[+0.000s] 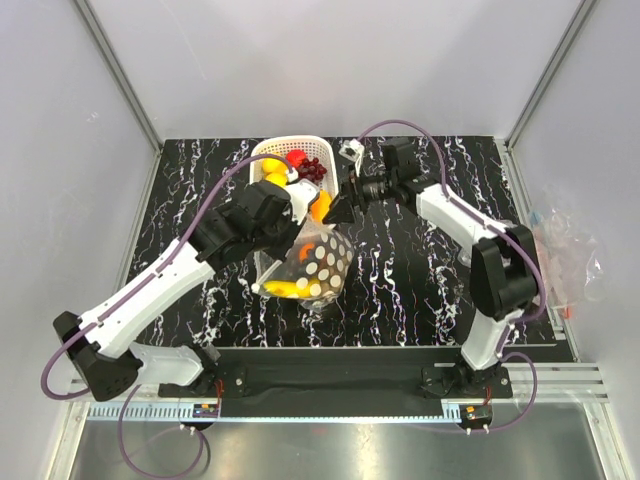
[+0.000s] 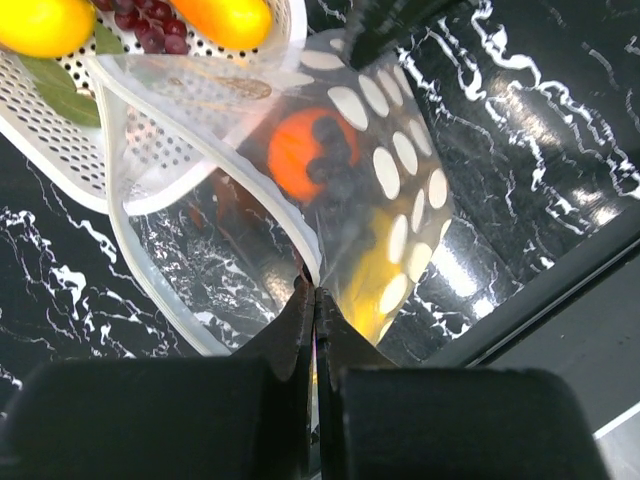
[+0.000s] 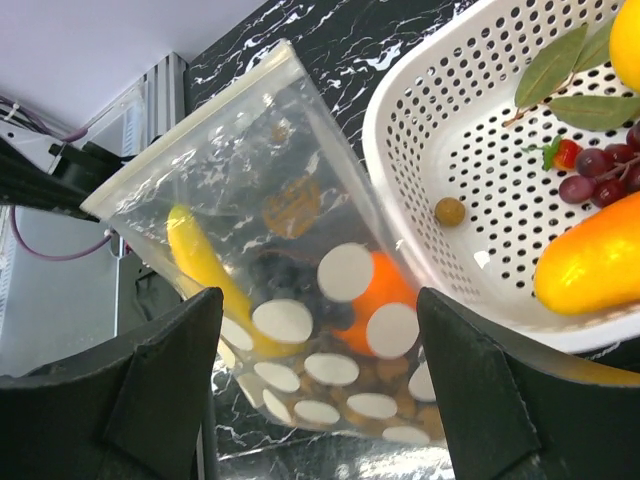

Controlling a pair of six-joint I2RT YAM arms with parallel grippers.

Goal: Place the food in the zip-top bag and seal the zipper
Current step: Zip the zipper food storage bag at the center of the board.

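Observation:
The clear zip-top bag with white dots is held up by its rim next to the basket. My left gripper is shut on that rim. Inside the bag are a yellow banana, an orange, dark purple grapes and tan grapes. My right gripper is open and empty, just above the bag's outer face, beside the basket. The white basket holds lemons, red-purple grapes, a strawberry and one loose tan grape.
The basket stands at the back middle of the black marbled table, touching the bag. Green leaves lie in it. Spare clear bags lie outside the table's right edge. Grey walls close in the back and sides.

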